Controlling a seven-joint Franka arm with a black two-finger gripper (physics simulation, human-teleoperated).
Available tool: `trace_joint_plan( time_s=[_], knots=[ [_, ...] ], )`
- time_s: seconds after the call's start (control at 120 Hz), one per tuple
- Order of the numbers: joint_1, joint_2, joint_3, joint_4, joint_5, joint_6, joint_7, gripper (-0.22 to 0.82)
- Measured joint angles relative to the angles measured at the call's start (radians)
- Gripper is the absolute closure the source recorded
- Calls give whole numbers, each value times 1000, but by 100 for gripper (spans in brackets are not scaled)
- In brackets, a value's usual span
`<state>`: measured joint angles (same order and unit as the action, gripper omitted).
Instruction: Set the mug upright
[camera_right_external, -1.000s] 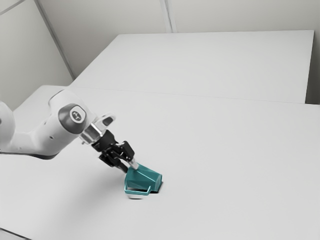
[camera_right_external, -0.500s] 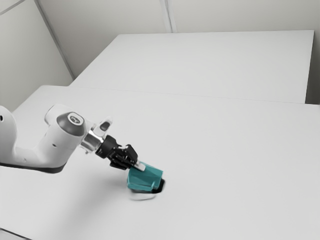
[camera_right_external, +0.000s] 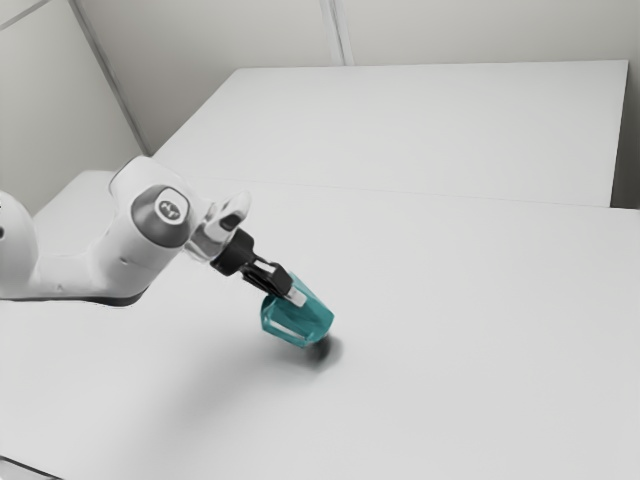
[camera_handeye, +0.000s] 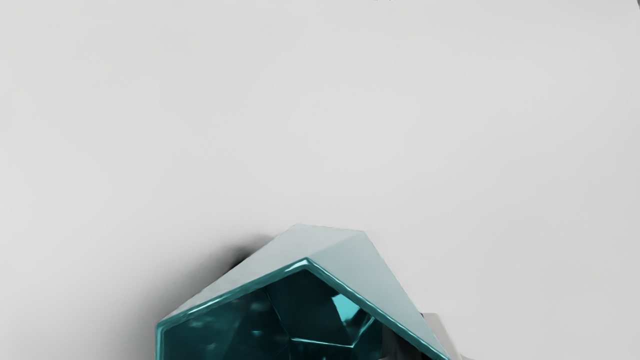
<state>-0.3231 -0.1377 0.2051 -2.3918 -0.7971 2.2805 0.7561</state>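
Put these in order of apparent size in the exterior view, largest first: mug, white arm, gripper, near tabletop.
1. Near tabletop
2. White arm
Unranked, below those: mug and gripper, which look too alike in size.

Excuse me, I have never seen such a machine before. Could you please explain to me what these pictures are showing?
The machine is a white robot arm with a black two-finger gripper, working in a computer simulation. The exterior view is from a camera at the arm's side. The wrist view is from a camera on its hand, looking at the open end of a teal mug. The gripper holds this mug by its wall, one finger inside and one outside. The mug is tilted over a pale table; I cannot tell whether it touches it.
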Motion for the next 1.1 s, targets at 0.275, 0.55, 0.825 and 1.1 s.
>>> trace_joint_plan(
  time_s=[0.275,0.55,0.825,1.1],
  knots=[
    [4,139,-1,212,428,-55,-86,78],
    [-49,253,-3,322,747,-82,-171,79],
    [-91,338,-3,353,928,-17,-255,79],
    [-95,360,3,353,981,100,-332,79]
  ],
)
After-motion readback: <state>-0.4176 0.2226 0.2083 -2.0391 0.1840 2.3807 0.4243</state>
